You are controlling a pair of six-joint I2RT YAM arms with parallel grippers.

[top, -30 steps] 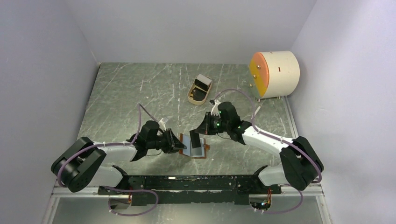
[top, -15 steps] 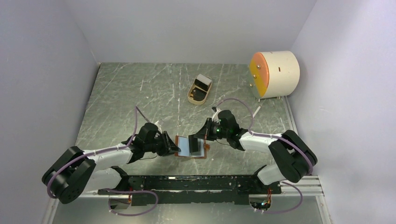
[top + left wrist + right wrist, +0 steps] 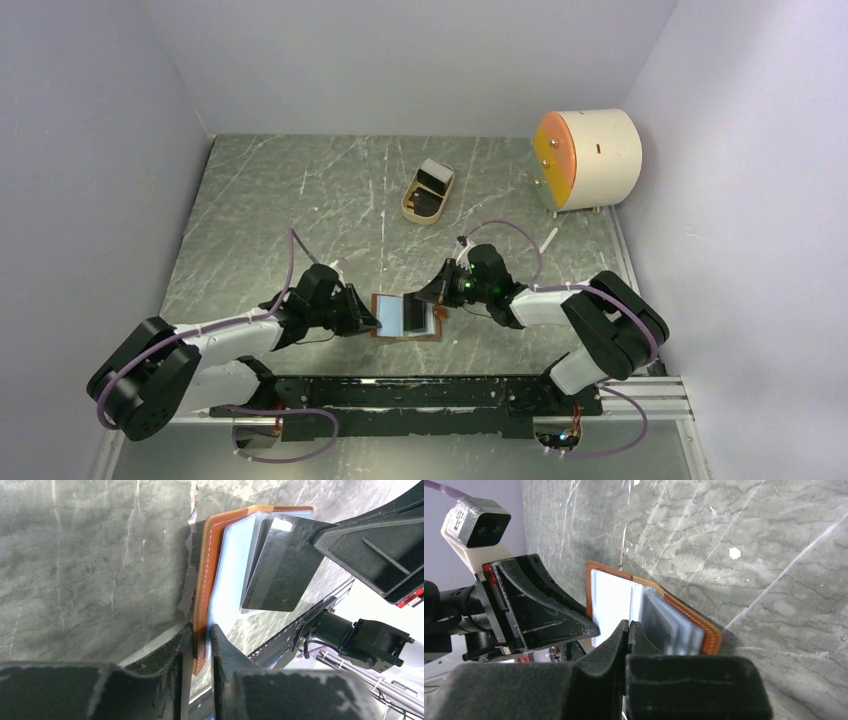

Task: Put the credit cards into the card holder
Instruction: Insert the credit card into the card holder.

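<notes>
The reddish-brown card holder [image 3: 404,333] lies open near the table's front, its pale blue inside up. My left gripper [image 3: 372,318] is shut on the holder's left edge; in the left wrist view [image 3: 202,630] the orange stitched edge [image 3: 205,580] sits between its jaws. My right gripper [image 3: 434,298] is shut on a dark grey credit card [image 3: 277,570], whose far end rests against the holder's clear sleeves [image 3: 674,630]. In the right wrist view my right gripper [image 3: 629,624] pinches the card edge-on. More cards [image 3: 435,180] stand in the tan tray.
A tan oval tray [image 3: 414,211] sits at mid-table behind the holder. A cream cylinder with an orange face [image 3: 590,158] stands at the back right. Grey walls close in the left, back and right sides. The black mounting rail [image 3: 400,392] runs along the near edge.
My right gripper has come down with the dark card, from above the holder onto its sleeves. My left arm has lowered and the holder lies flatter.
</notes>
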